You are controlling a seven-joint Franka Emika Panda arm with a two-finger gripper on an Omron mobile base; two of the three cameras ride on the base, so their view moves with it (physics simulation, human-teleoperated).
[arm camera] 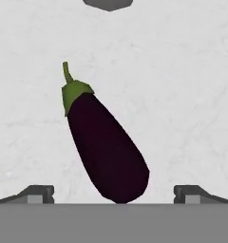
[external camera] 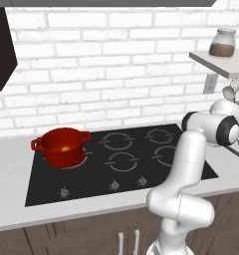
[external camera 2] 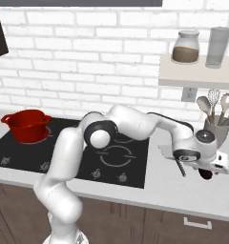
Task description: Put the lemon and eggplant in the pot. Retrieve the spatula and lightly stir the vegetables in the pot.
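1. Gripper [arm camera: 114, 192]: fingers spread wide, nothing between them, directly above the eggplant [arm camera: 104, 147].
2. Eggplant: lying on the pale counter [arm camera: 182, 95], right of the stove [external camera 2: 64, 152].
3. Lemon [external camera: 65, 148]: inside the red pot [external camera: 61, 146], on the stove's left burner.

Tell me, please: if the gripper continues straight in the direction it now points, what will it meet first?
Most likely the eggplant. In the hand view it lies on the light counter, between the two open fingertips of the gripper. How far away it is cannot be judged. Only the counter lies behind it.
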